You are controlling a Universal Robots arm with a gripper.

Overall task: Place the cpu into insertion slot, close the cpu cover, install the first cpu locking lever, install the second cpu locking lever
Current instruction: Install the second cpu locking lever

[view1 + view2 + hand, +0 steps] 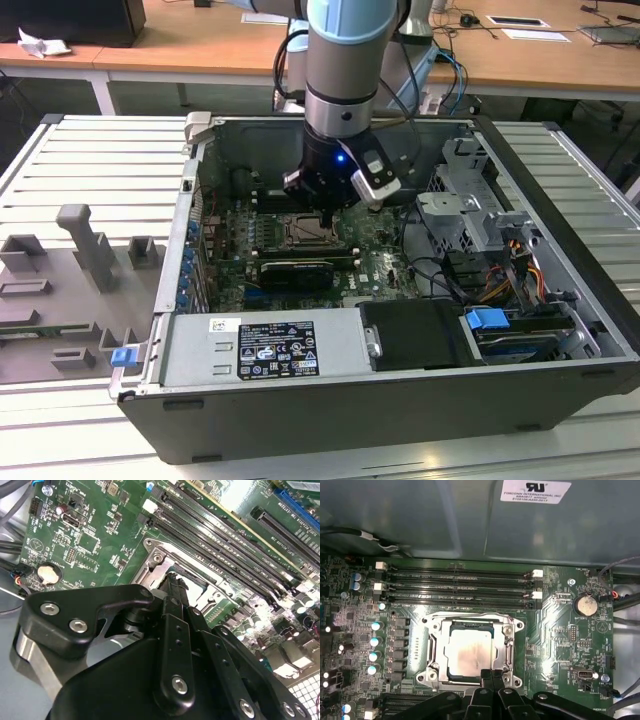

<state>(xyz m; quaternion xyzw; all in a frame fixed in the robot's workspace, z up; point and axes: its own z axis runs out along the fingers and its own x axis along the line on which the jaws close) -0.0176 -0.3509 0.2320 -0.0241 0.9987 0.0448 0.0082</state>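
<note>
The cpu (469, 652), a pale silver square chip, lies flat in the insertion slot (427, 675) on the green motherboard. The silvery cpu cover (509, 641) lies down around it, and the chip shows through its window. My gripper (490, 673) is shut, its black fingertips pressed together at the socket's edge, right beside the chip. I see nothing held between them. In the second wrist view the gripper (172, 579) points down at the socket's metal frame (156, 560). From the exterior view, the gripper (325, 214) hangs just over the slot (300, 233) inside the open computer case.
Long black memory slots (460, 585) run beside the socket, toward the case wall (470, 520). A black expansion card (292, 272) lies just in front of the socket. The power supply (265, 345), drive cage (470, 200) and loose cables (500, 275) crowd the case.
</note>
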